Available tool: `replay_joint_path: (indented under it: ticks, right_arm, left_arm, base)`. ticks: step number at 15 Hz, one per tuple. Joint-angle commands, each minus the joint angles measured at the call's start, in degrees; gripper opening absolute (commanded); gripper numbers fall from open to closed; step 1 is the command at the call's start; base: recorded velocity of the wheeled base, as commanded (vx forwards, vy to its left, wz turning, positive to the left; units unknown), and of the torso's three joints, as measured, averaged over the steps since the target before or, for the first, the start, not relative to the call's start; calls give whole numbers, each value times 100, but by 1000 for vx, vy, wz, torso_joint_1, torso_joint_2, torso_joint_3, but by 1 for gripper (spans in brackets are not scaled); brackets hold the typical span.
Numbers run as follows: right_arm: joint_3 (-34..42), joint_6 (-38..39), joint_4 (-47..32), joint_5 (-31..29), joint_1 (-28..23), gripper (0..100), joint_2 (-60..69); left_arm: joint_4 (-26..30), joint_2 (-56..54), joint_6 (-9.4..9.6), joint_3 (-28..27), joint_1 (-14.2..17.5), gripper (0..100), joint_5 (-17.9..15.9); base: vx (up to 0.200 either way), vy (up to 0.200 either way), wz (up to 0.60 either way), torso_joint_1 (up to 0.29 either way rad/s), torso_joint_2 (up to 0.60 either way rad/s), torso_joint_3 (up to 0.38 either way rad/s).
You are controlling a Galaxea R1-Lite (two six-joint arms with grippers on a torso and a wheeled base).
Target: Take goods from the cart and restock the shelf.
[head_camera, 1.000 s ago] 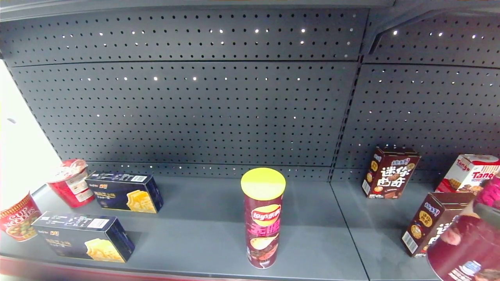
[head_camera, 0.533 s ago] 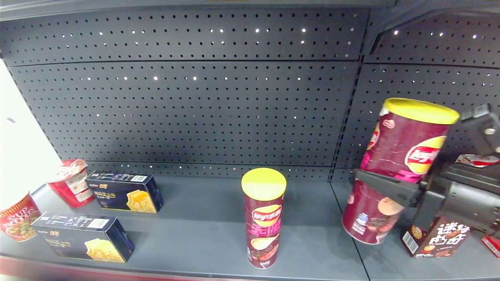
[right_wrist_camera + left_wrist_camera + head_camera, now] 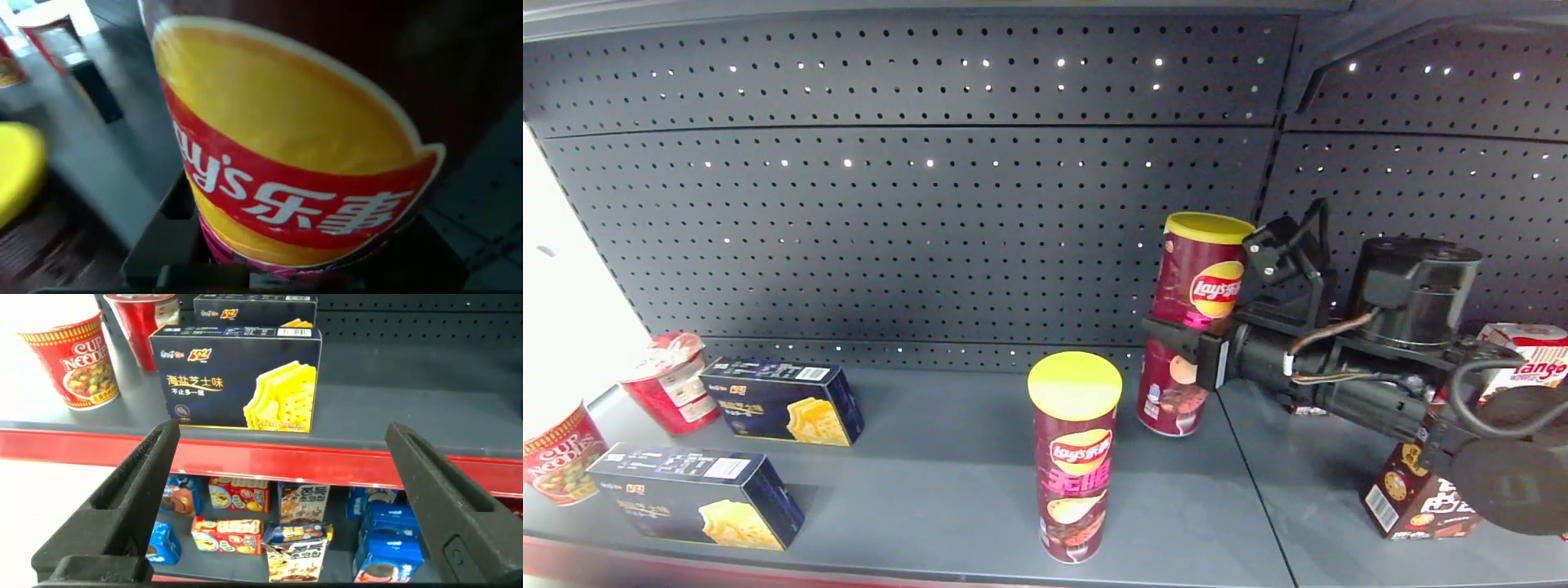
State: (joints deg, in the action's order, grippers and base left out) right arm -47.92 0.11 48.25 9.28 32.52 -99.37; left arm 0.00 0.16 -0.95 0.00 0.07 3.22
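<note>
Chip can (image 3: pixel 1197 318), clamped mid-body in R gripper (image 3: pixel 1186 341), sits slightly tilted near rear of shelf (image 3: pixel 931 482), just behind-right of standing can (image 3: pixel 1072 457); can't tell if base touches. L gripper (image 3: pixel 282 498) is wide open at shelf front. Risk: releasing while tilted could tip it into the neighbour.
</note>
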Motion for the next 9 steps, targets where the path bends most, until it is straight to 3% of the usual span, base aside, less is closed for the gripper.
replay_joint_path:
  ticks: [1,9]
  right_arm:
    - [-402,-29,18,-110,35,0,-654]
    - [-1158,-134,607,-154,52,0,-1700]
  left_arm:
    - [0,11,-2,0,1,100,3]
    - [0,11,-2,0,1,100,3]
  base:
    - [0,0,0,0,0,0]
    - [0,0,0,0,0,0]
